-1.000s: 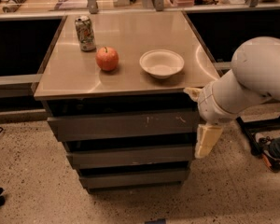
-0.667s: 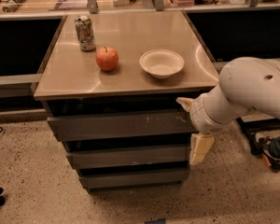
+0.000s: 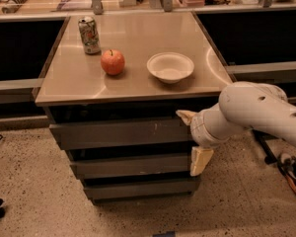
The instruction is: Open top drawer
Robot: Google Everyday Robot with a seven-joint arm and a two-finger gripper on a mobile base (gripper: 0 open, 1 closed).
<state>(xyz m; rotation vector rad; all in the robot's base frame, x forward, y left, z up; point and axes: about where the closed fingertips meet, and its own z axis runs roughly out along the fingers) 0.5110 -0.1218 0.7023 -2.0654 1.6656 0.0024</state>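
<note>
The hand (image 3: 193,138) is hovering at the right end of the top drawer (image 3: 118,132), its fingers spread wide. The drawer is sitting shut just under the counter (image 3: 153,33). The approach seems to be underway; next, the hand likely needs to catch the front's edge and pull outward.

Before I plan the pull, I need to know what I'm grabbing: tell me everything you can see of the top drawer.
The top drawer is a wide, dull grey metal front, handleless, with small pale scratches right of centre. It sits under the tabletop, above two narrower fronts, and looks shut. The gripper is at its right end, fingers spread, one near its upper edge, one below it; contact is unclear.
</note>
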